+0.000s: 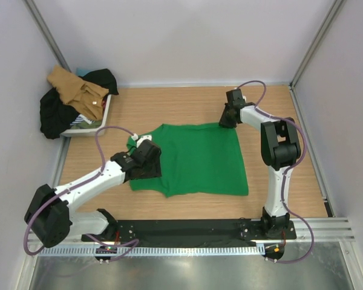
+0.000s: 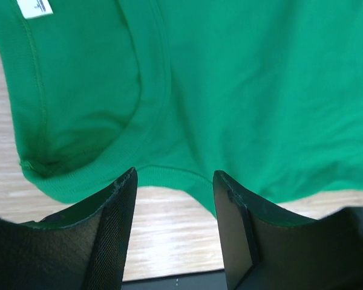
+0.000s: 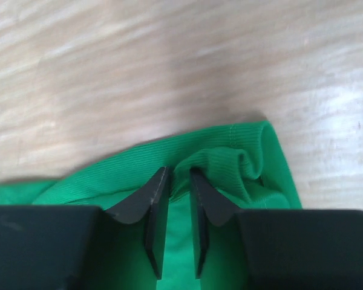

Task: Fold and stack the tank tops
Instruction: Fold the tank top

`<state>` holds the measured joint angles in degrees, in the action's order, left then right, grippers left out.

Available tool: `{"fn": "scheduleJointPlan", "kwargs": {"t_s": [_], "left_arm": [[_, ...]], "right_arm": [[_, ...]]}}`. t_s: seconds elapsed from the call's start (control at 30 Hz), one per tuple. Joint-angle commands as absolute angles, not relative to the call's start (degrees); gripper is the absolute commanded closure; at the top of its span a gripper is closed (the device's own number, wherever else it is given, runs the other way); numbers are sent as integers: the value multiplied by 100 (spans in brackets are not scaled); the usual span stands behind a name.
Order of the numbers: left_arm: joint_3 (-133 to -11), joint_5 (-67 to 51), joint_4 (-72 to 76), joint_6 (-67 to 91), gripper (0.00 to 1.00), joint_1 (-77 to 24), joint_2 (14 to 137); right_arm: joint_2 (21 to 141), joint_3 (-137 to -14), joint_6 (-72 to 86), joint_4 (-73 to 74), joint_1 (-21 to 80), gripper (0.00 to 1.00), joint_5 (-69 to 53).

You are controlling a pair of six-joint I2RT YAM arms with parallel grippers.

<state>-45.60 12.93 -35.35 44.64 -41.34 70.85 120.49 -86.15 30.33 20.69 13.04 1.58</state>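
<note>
fingers of the left gripper [image 2: 174, 175] stand apart with nothing between them. their black tips are just short of the ribbed edge of a bright green tank top [image 2: 260, 90] of soft knit cloth, and bare wood shows in the gap. a small white label [image 2: 35, 7] sits inside the neckline at eleven o'clock in that wrist view.

from above, the left gripper [image 1: 146, 156] is at the nine o'clock edge of the green tank top [image 1: 199, 163], over its strap end. the garment lies spread flat in the middle of the light wooden table [image 1: 187, 103], bottom hem toward three o'clock.

farther off, at the garment's one o'clock corner, the right gripper [image 1: 228, 118] points down onto the cloth. in its wrist view the right gripper [image 3: 179, 172] has its fingers drawn nearly together, clamped on a puckered ridge of the hem corner.

farthest, at ten o'clock on the table, a white plastic bin [image 1: 106, 112] holds a crumpled tan tank top [image 1: 72, 87] on top of black garments [image 1: 51, 112] that spill over its rim.
</note>
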Motion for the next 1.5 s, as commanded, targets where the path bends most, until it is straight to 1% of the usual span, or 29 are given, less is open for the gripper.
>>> {"fn": "scheduleJointPlan", "kwargs": {"t_s": [0.0,0.03,0.07,0.17,0.27,0.33,0.37,0.4,0.43,0.5,0.6,0.77,0.87,0.93,1.0,1.1,1.2,1.27,1.33,1.47], "left_arm": [[-4737,1617,-3147,4403,45,-3965,7259],[-4755,1678,-3138,4386,45,-3912,7321],[-4764,1705,-3129,4394,45,-3781,7417],[-4737,1740,-3015,4351,45,-3569,7497],[-4763,1924,-2953,4316,45,-3323,7541],[-4816,1986,-2901,4298,45,-3173,7532],[-4834,2021,-2874,4298,45,-3129,7532],[-4869,2117,-2865,4289,45,-3051,7532],[-4930,2170,-2857,4263,45,-3015,7550],[-5009,2346,-2874,4236,45,-2919,7576],[-5062,2417,-2787,4219,45,-2778,7594],[-5159,2592,-2444,4157,44,-2532,7821],[-5308,2611,-2242,4131,41,-2233,8094],[-5501,2575,-2137,4078,41,-2031,8428],[-5738,2838,-2074,3903,41,-2013,8804],[-6194,2874,-2179,3788,41,-1925,9393],[-6503,2742,-2180,3718,41,-1855,9833],[-6687,2882,-2180,3648,42,-1846,10027],[-6802,2927,-2162,3542,42,-1811,10281],[-7118,2795,-2162,3480,45,-1732,10625]], "right_arm": [[12251,-9157,3129,2127,1248,83,685],[12295,-9280,3155,2136,1213,89,764],[12357,-9325,3190,2144,1135,97,782],[12524,-9474,3322,2162,1011,98,774],[12656,-9615,3392,2153,914,95,765],[12683,-9659,3428,2110,870,68,791],[12691,-9703,3436,2083,861,60,774],[12691,-9764,3410,2118,835,49,591],[12665,-9913,3384,2318,835,46,554],[12394,-9810,3305,2338,835,43,589],[11868,-9607,3208,2320,826,43,641],[11190,-8897,3094,2390,826,43,624],[10794,-8370,3085,2364,835,44,571],[10662,-8175,3050,2399,826,48,650],[10547,-7929,3041,2391,835,51,764],[10521,-7717,3032,2356,835,55,756],[10547,-7568,3041,2303,835,53,817],[10625,-7532,3032,2294,835,48,905],[10705,-7611,3015,2329,826,46,984],[11012,-7866,2971,2460,835,46,1203]]}}
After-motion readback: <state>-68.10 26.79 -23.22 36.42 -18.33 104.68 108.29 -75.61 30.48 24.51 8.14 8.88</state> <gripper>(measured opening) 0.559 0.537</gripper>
